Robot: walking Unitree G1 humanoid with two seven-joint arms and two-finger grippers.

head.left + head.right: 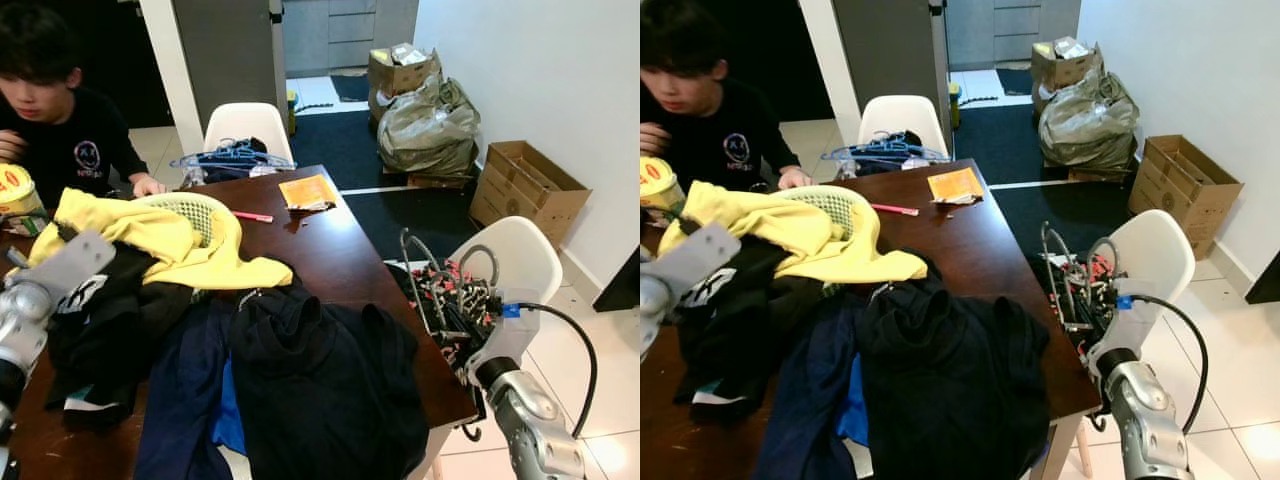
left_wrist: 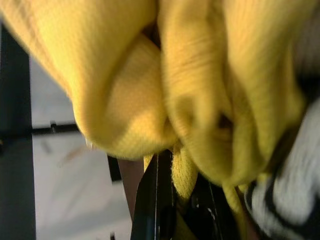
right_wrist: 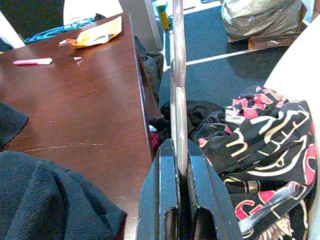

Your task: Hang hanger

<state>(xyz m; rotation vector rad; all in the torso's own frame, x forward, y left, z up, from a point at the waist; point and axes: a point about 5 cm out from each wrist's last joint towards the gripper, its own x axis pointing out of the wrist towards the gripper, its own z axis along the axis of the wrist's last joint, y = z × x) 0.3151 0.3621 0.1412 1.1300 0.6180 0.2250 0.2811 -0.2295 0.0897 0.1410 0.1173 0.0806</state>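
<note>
Right wrist view: right gripper (image 3: 181, 165), one, its two black fingers (image 3: 161, 195) pressed together on the thin grey bar of one hanger (image 3: 177, 75), which rises straight from the fingertips beside the edge of the table (image 3: 75, 105). In the left eye view that hanger (image 1: 420, 265) shows as grey loops over a patterned black, red and white garment (image 1: 455, 300) lying on a white chair (image 1: 515, 255) at the table's right side; the right arm reaches up toward it from below. Left gripper (image 2: 175, 210), one, buried in a yellow garment (image 2: 190, 90); whether its fingers are apart or closed on the cloth cannot be told. Left arm raised at the table's left edge. Table load: one yellow garment (image 1: 170, 235), dark garments in a heap (image 1: 300, 380), one pale green basket (image 1: 190, 208), one orange packet (image 1: 307, 191), one pink pen (image 1: 253, 216). Second white chair (image 1: 248, 125), carrying a bundle of blue hangers (image 1: 232, 157), number unclear. One seated person (image 1: 55, 110) at the far left. Floor: three cardboard boxes, two open (image 1: 525, 190); one grey sack (image 1: 430, 125). Writing on a yellow tub (image 1: 15, 190) too blurred to read.
</note>
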